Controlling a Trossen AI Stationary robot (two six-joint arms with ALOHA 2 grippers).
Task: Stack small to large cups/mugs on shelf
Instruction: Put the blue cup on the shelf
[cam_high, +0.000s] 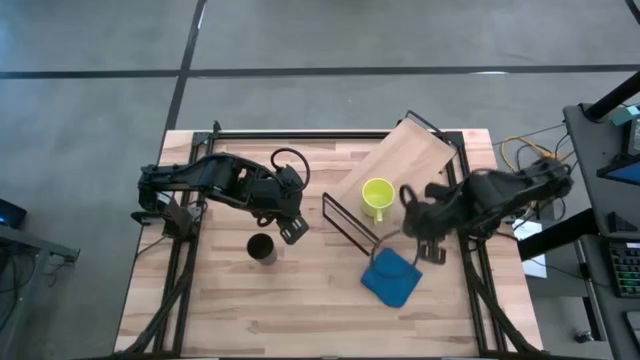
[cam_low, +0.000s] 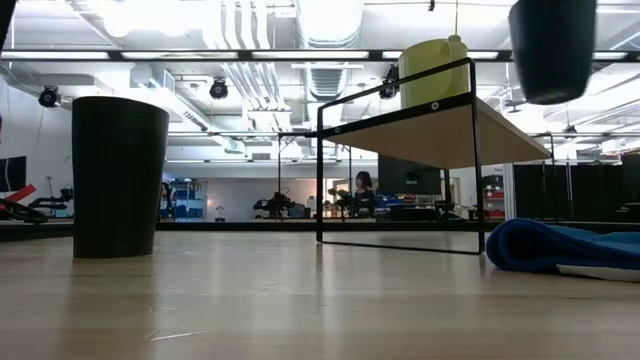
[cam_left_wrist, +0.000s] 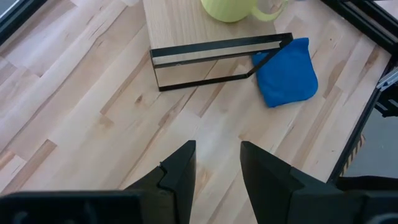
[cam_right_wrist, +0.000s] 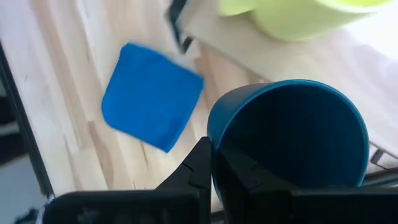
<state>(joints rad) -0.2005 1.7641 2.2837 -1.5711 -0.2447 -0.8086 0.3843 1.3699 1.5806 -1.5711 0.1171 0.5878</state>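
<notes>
The bright yellow mug (cam_high: 377, 197) stands upright on the light-wood shelf (cam_high: 410, 160); it also shows atop the shelf in the low view (cam_low: 432, 70). The taller black cup (cam_high: 262, 248) stands on its base on the tabletop, just in front of my open left gripper (cam_high: 291, 229), which touches nothing. My right gripper (cam_right_wrist: 214, 155) is shut on the dark blue cup (cam_right_wrist: 289, 134), which is in the air (cam_low: 552, 50) beside the shelf's near end, above the flat blue pad (cam_high: 392, 277). My right gripper holds the dark blue cup by its rim (cam_right_wrist: 212, 142), on the side facing the wrist. One finger (cam_right_wrist: 239, 177) is inside the cup and the other (cam_right_wrist: 199, 165) outside the wall. The cup is lifted clear and upright, mouth up.
The flat blue pad (cam_left_wrist: 286, 71) lies on the table next to the shelf's black frame (cam_left_wrist: 217, 50). Black rails run along the table's left and right edges. Bare wood lies toward the near edge (cam_high: 300, 320).
</notes>
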